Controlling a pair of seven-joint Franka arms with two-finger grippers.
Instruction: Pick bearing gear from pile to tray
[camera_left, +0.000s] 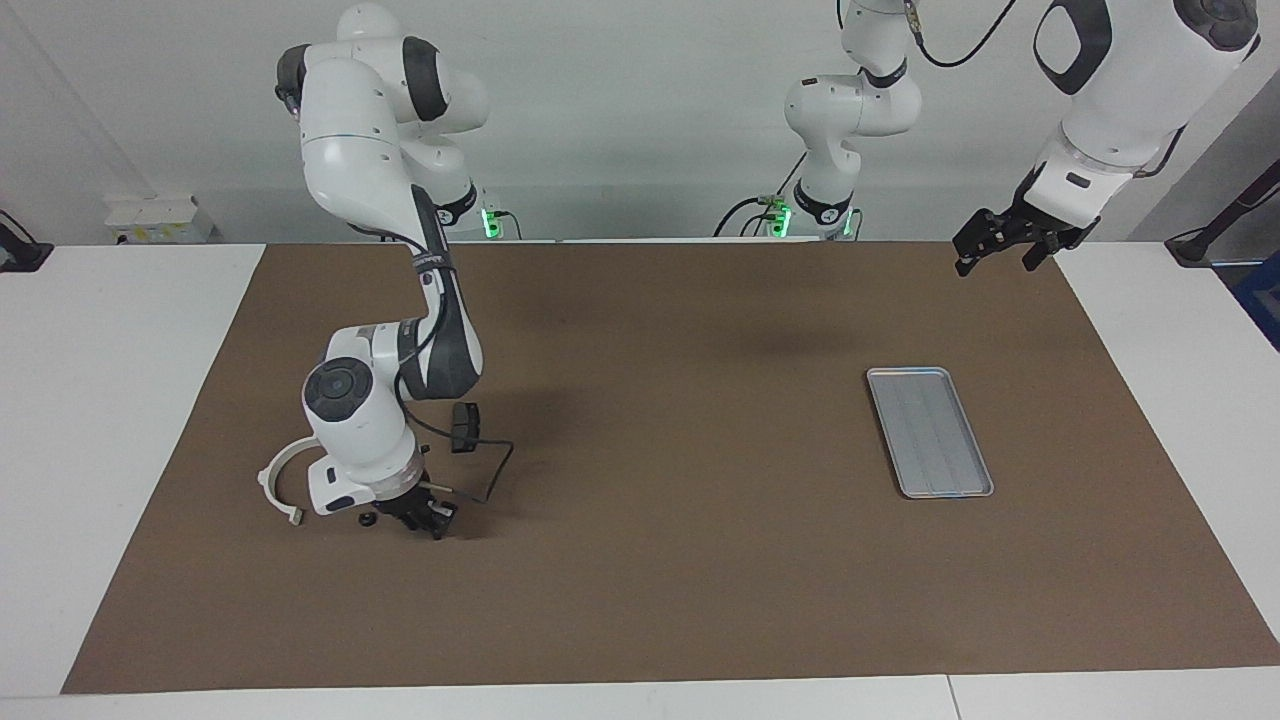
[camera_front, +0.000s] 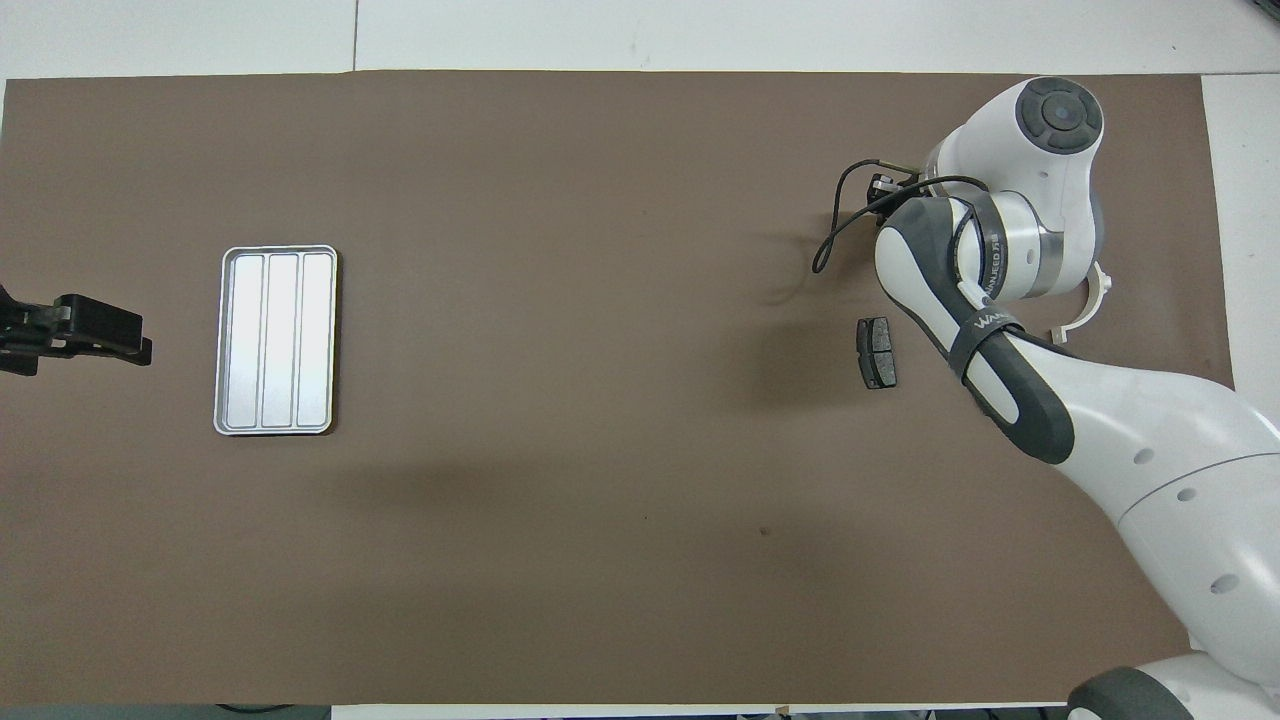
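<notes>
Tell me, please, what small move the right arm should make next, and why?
Probably lift straight up: the right tool is down at the mat among the pile's small parts beside the white bracket, while the tray is empty.

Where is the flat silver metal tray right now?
The flat silver metal tray lies on the brown mat toward the left arm's end of the table, empty, beside the raised left hand.

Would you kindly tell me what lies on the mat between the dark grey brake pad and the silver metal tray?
Nothing: in the overhead view, only bare brown mat runs from the dark grey brake pad to the silver metal tray.
</notes>
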